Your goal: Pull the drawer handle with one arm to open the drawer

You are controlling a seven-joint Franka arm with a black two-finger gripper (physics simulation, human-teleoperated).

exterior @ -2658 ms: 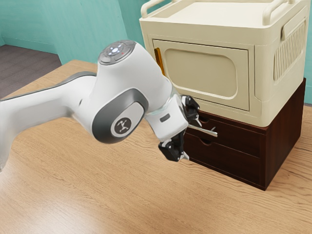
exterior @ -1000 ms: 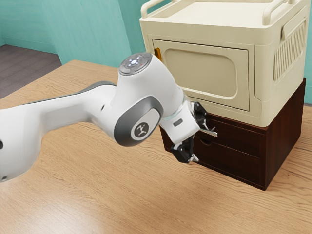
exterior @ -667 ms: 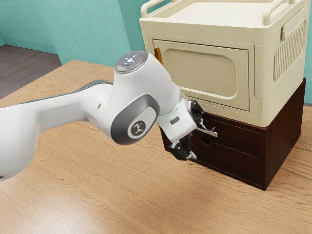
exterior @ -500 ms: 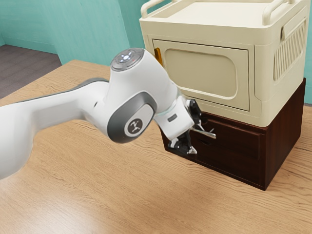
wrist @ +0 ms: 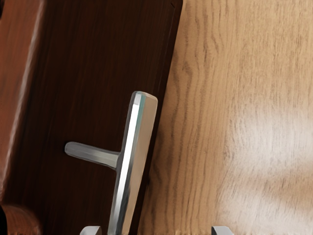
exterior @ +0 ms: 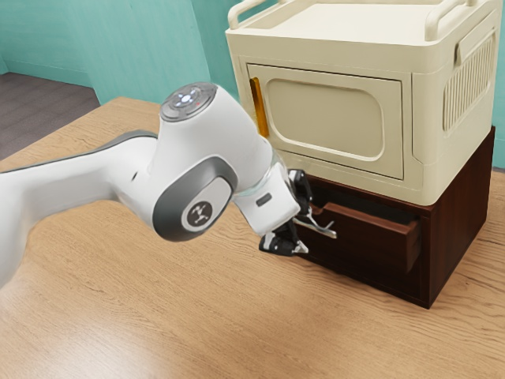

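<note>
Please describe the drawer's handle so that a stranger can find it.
Under the cream cabinet sits a dark brown chest with a drawer partly out. The handle is the silver bar on that drawer's front, not the amber strip above.

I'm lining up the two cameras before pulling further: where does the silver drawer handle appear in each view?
Exterior view: right of centre, the handle stands out from the partly open drawer's dark front, at the open gripper.
Wrist view: the handle lies over the dark front, its post meeting it, its bar running toward the space between the fingertips.
Shared landmark: the light wood table.
</note>
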